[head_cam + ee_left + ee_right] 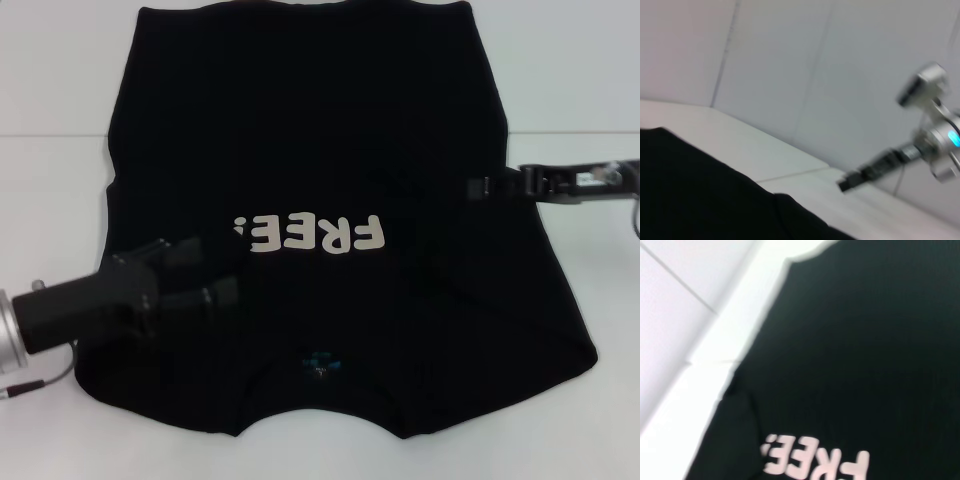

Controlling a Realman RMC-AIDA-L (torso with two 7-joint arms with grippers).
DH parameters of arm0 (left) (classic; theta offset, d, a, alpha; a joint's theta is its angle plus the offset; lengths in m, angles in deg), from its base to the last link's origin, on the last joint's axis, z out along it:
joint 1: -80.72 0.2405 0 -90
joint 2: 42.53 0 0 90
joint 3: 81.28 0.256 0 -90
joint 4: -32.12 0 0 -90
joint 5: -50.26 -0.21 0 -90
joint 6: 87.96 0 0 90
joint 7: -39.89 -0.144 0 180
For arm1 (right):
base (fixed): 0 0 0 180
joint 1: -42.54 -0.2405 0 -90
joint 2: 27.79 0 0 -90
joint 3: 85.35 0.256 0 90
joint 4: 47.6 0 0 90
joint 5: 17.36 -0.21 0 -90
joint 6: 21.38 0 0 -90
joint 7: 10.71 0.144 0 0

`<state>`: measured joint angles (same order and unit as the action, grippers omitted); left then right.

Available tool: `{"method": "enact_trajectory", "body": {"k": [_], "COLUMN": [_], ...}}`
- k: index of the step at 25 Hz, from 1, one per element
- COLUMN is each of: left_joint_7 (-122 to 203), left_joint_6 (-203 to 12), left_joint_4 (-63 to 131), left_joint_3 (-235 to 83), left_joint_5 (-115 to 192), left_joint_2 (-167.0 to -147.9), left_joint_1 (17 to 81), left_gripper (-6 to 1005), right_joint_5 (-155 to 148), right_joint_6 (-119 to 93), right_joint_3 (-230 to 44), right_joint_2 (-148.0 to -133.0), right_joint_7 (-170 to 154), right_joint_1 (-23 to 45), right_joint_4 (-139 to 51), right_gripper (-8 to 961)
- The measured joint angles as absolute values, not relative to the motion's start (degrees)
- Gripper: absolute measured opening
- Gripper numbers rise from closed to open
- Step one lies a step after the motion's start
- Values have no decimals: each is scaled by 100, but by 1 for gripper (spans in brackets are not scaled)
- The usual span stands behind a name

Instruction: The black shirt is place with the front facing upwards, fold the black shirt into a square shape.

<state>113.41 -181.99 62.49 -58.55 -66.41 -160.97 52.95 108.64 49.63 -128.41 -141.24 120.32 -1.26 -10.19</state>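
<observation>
The black shirt (300,130) lies flat on the white table (50,80), front up, its collar nearest me. The cream "FREE!" lettering (310,235) runs across its middle, and a small teal neck label (322,365) shows at the collar. My left gripper (225,275) is low over the shirt's left part, just beside the lettering. My right gripper (478,187) reaches in from the right and is above the shirt's right edge. The right wrist view shows the shirt (865,365) and its lettering (815,462). The left wrist view shows shirt cloth (690,190) and the right gripper (845,186) farther off.
Bare white table surrounds the shirt on the left, right and far sides. A seam line in the tabletop (55,135) runs across behind the shirt's middle. A white wall (790,60) stands behind the table. A thin cable (40,385) hangs from my left arm.
</observation>
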Motion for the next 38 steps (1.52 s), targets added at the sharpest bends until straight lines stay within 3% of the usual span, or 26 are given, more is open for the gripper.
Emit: {"method": "enact_trajectory", "body": {"k": [4,6,9,12,18,25,38], "left_joint_7": [12600,13284,14213,15112,16726,17547,17742], "left_joint_6": [-18199,-18199,-18196,-18174,-18187,-18142,-17508], "left_joint_4": [6292,6294,6327,6666,7452,7604,7572], "left_joint_3": [-5869,-5870,-5833,-5802,-5676,-5417,-4625], "left_joint_5": [-6496,-6509,-6659,-7250,-8833,-9566,-9862], "left_joint_2": [-15894,-15721,-15463,-15299,-15195,-15187,-15388], "left_joint_1": [5292,5273,5267,5249,5002,4768,4708], "left_gripper": [951,951,951,951,951,949,945], "right_joint_5": [9973,9672,9466,9448,9450,9443,9435], "right_joint_6": [5594,5887,6072,6041,5778,5744,5815], "right_joint_3": [-12643,-12619,-12619,-12618,-12640,-12621,-12611], "right_joint_2": [-14087,-14185,-14477,-14678,-14741,-14749,-14745], "right_joint_7": [10275,9161,7577,6632,5709,5682,5722], "right_joint_1": [378,673,1058,1236,1220,1207,1207], "right_joint_4": [-1157,-1196,-1188,-1218,-1714,-1762,-1788], "right_gripper": [367,452,574,693,927,924,923]}}
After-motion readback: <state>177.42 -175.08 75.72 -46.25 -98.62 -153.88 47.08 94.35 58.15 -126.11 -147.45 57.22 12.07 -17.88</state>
